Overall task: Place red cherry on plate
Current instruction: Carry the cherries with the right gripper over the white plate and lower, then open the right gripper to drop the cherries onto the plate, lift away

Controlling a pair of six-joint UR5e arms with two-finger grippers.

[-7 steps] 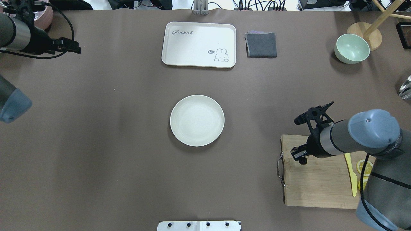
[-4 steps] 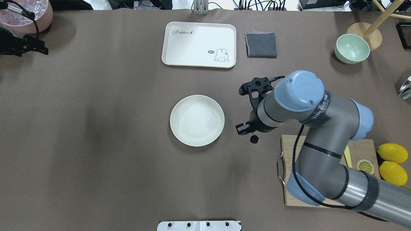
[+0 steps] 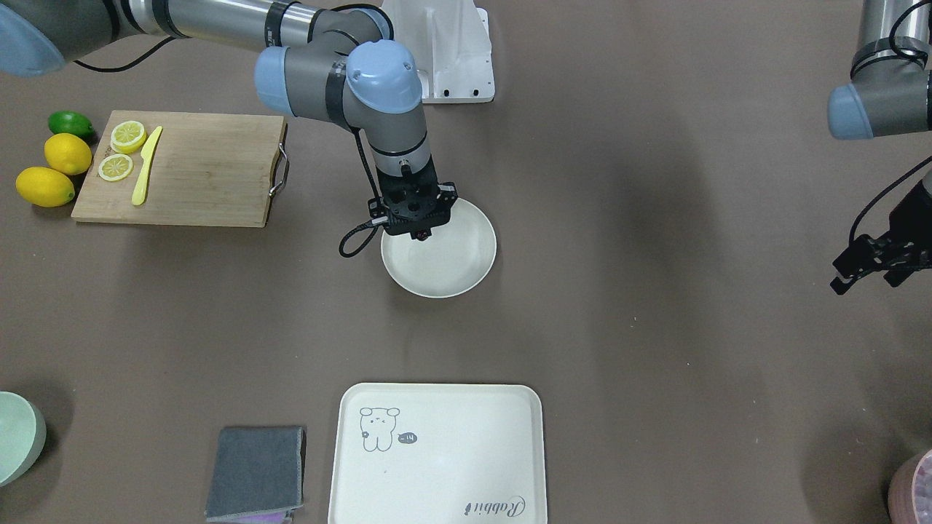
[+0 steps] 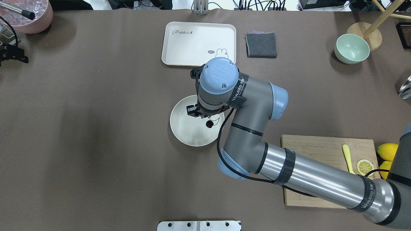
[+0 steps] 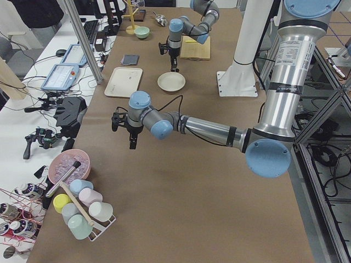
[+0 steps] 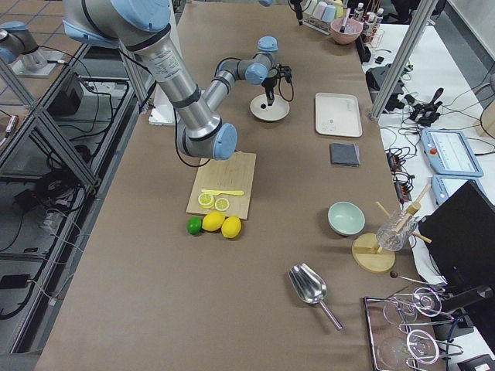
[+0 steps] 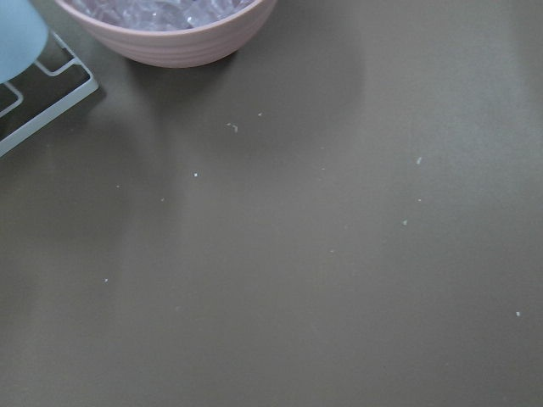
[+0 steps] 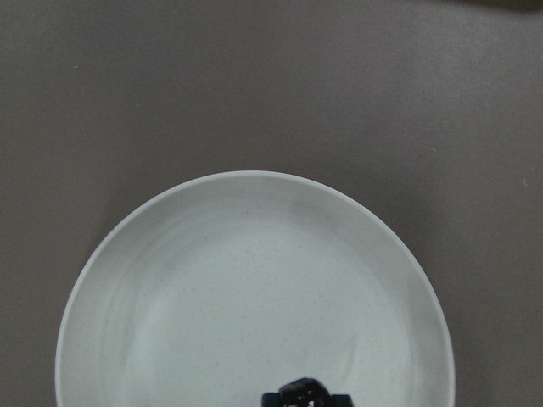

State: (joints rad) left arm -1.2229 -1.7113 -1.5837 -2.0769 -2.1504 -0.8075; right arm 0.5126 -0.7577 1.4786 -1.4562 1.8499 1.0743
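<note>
The round off-white plate (image 4: 186, 130) lies mid-table, also in the front view (image 3: 455, 271) and filling the right wrist view (image 8: 254, 280). My right gripper (image 4: 203, 115) hangs over its inner area, mostly hidden under the wrist, and is shut on the stems of the red cherry (image 4: 209, 124). The dark fruit dangles just above the plate floor, showing as a red dot (image 3: 422, 234) under the fingers. My left gripper (image 3: 866, 280) hovers over bare table far to the left, open and holding nothing.
A cream tray (image 4: 192, 45) and a grey cloth (image 4: 261, 45) lie behind the plate. A green bowl (image 4: 351, 48) is back right. The wooden board (image 4: 314, 154) with a yellow knife and lemons (image 4: 388, 151) sits front right. A pink bowl (image 4: 29, 16) is back left.
My right arm swung from the wooden board leftward to above the plate, carrying the cherry. The left arm drew back toward the table's left edge.
</note>
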